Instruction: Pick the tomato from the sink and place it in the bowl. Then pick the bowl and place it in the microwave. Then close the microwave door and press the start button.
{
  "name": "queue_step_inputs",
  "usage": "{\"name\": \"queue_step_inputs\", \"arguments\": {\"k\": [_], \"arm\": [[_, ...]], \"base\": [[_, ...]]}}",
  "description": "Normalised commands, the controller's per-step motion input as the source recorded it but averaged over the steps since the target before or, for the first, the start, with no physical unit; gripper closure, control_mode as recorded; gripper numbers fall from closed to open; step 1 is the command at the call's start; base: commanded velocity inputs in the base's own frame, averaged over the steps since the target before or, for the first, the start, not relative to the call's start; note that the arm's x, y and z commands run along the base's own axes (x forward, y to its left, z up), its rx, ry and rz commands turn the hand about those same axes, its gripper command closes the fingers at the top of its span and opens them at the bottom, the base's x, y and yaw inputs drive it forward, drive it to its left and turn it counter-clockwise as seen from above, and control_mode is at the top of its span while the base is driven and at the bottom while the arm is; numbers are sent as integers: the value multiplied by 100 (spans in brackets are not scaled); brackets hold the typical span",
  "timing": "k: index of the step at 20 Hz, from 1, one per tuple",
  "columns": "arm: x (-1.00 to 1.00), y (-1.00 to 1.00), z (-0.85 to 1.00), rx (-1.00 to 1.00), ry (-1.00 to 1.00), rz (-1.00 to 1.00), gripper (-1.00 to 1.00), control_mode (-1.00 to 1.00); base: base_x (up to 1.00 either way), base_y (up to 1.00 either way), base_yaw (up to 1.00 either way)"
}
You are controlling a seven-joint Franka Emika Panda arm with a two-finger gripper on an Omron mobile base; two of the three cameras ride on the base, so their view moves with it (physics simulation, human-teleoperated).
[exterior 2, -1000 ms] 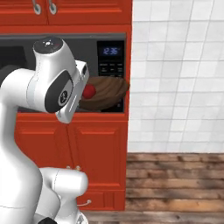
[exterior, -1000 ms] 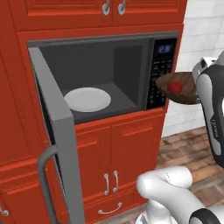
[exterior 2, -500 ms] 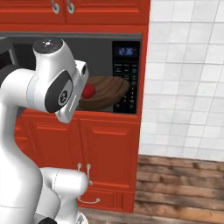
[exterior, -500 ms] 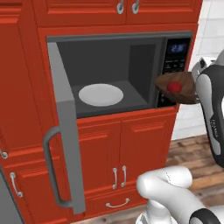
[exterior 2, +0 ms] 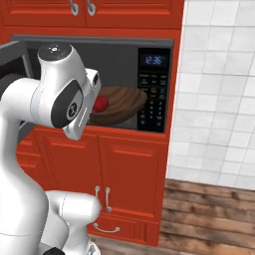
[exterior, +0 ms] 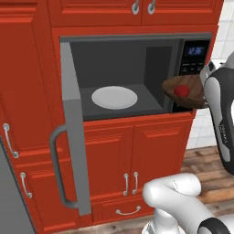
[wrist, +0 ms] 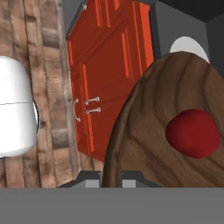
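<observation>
The microwave (exterior 2: 94,84) display (exterior 2: 154,60) shows blue digits.

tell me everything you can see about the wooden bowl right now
The bowl is wide, shallow and dark brown with a wood grain. It is held in the air by its rim in the gripper, in front of the open microwave, near the keypad side and not yet inside. It sits roughly level, slightly tilted. The tomato rests inside it.
</observation>
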Motion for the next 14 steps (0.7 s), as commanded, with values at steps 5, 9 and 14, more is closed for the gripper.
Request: {"name": "queue_step_inputs", "arguments": {"k": [5,9,14], "arm": [[0,0,0,0,0,0,100,100],[0,0,0,0,0,0,100,100],[0,0,0,0,0,0,100,100]], "base": [[0,25,23],[0,2,21],[-16,0,15]]}}
